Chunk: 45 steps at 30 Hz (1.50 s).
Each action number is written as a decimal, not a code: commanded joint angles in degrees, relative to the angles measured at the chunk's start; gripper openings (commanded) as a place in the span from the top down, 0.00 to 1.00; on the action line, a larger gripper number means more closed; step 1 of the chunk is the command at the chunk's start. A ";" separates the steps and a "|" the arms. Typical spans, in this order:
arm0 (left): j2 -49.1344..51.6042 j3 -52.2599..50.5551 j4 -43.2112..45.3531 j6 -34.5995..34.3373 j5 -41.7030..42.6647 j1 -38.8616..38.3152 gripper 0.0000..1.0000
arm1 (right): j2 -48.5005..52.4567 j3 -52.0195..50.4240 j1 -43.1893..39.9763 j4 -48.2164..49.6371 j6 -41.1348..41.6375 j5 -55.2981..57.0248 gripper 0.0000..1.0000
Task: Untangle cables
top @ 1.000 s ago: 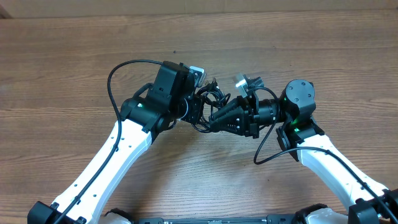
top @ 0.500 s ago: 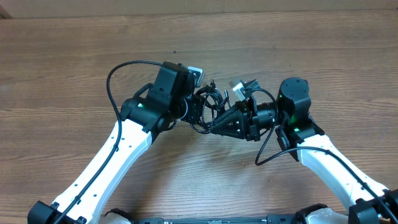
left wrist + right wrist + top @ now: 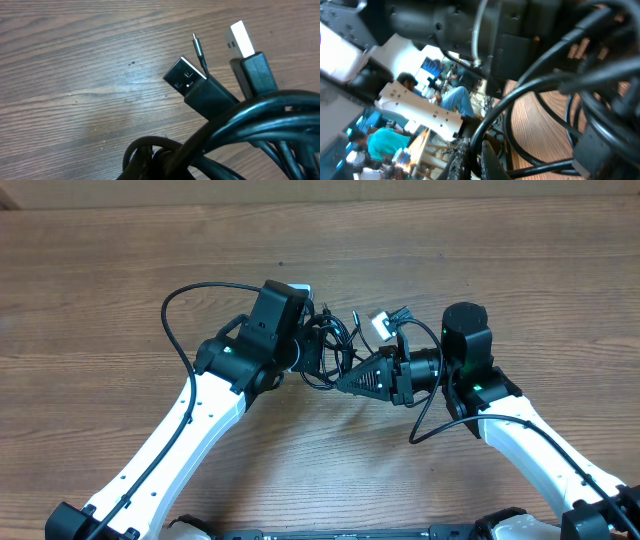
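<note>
The cables (image 3: 338,340) are a small knotted black bundle hanging between the two grippers over the middle of the table. My left gripper (image 3: 318,358) is shut on the bundle's left side. In the left wrist view the cables (image 3: 235,130) loop thickly in front of the camera, and a black USB plug (image 3: 187,80), a silver-tipped plug (image 3: 242,39) and a thin tip (image 3: 198,47) stick up from them. My right gripper (image 3: 342,383) points left at the bundle's lower edge. In the right wrist view its fingertips (image 3: 487,160) pinch one black strand (image 3: 492,120).
The wooden table (image 3: 120,270) lies bare on all sides of the arms. The left arm's own thick cord (image 3: 180,300) arches to its left. The right arm's cord (image 3: 425,430) loops below its wrist. Both arms meet close together at the centre.
My right gripper has moved down a little and closed on a strand. The left gripper, still shut, has shifted slightly up and back with the bundle.
</note>
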 commanded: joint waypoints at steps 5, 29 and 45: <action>0.42 0.22 3.08 -7.13 -6.75 1.29 0.96 | -1.90 0.59 1.14 -14.95 0.48 12.98 0.96; 0.42 0.22 2.89 8.15 4.15 1.29 0.96 | -1.90 0.59 1.14 -24.35 -2.51 34.93 0.14; 0.42 0.22 -1.16 18.91 8.26 1.29 0.96 | -1.90 0.59 1.07 -31.12 1.20 59.47 0.14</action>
